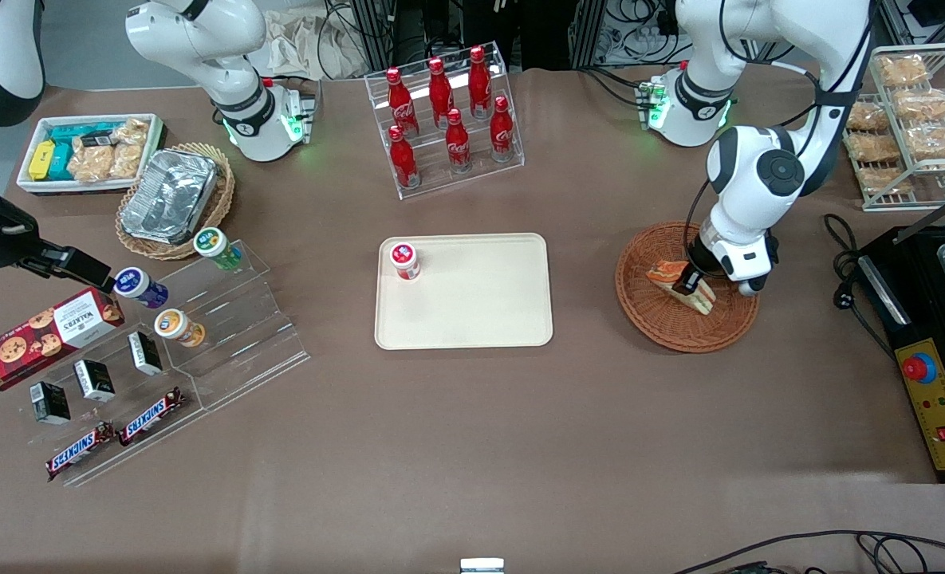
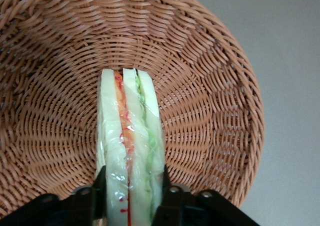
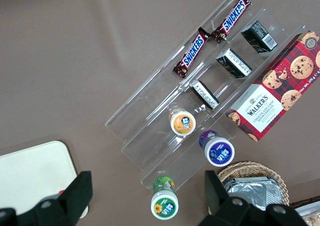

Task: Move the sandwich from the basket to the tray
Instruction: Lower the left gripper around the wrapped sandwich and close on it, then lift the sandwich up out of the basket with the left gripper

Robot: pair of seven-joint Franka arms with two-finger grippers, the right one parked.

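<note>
Sandwich [image 2: 130, 151] sat in basket [image 1: 663, 319], on edge. Gripper [image 2: 131, 198] pinched bread faces, fingers [image 2: 99, 188] flanking, so we judged filling stayed intact. Tray [image 1: 472, 319] at basket's nine o'clock.

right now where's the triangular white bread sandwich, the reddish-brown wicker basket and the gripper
triangular white bread sandwich [image 2: 131, 136], left wrist view, cut face
reddish-brown wicker basket [image 1: 663, 323], front view, woven floor
gripper [image 1: 691, 281], front view, between fingers
</note>
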